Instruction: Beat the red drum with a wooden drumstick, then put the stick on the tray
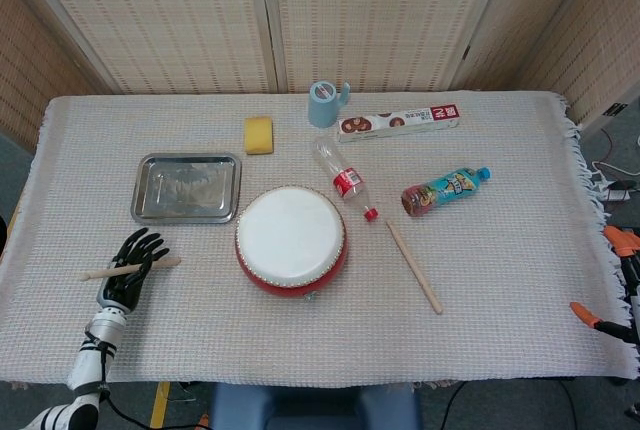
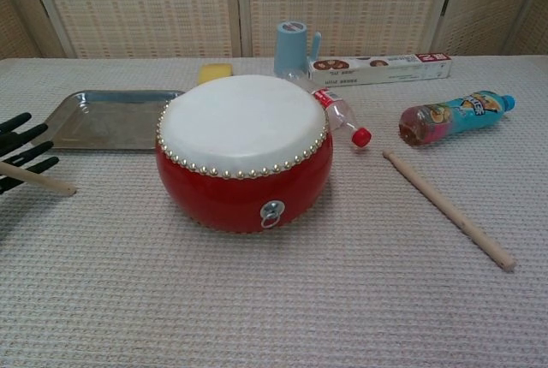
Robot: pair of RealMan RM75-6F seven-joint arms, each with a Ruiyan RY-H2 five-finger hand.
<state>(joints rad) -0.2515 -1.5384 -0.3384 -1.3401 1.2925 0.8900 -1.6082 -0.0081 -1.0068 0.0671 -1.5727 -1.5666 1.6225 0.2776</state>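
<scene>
- The drumstick (image 1: pixel 130 269) in the left hand (image 1: pixel 128 268) lies nearly level, its long axis running across the table, one tip toward the red drum (image 1: pixel 291 239), the other toward the table's left edge.
- That hand sits low, left of the drum and in front of the tray (image 1: pixel 187 188), fingers (image 2: pixel 19 151) splayed forward under the stick.
- Whether they actually clamp it, I cannot tell.
- A second stick (image 1: pixel 414 266) lies right of the drum, angled toward the front edge.

yellow sponge (image 1: pixel 259 135) | blue cup (image 1: pixel 323 103) | foil box (image 1: pixel 399 122) | clear bottle (image 1: pixel 343 179) | teal drink bottle (image 1: pixel 446 190)
</scene>
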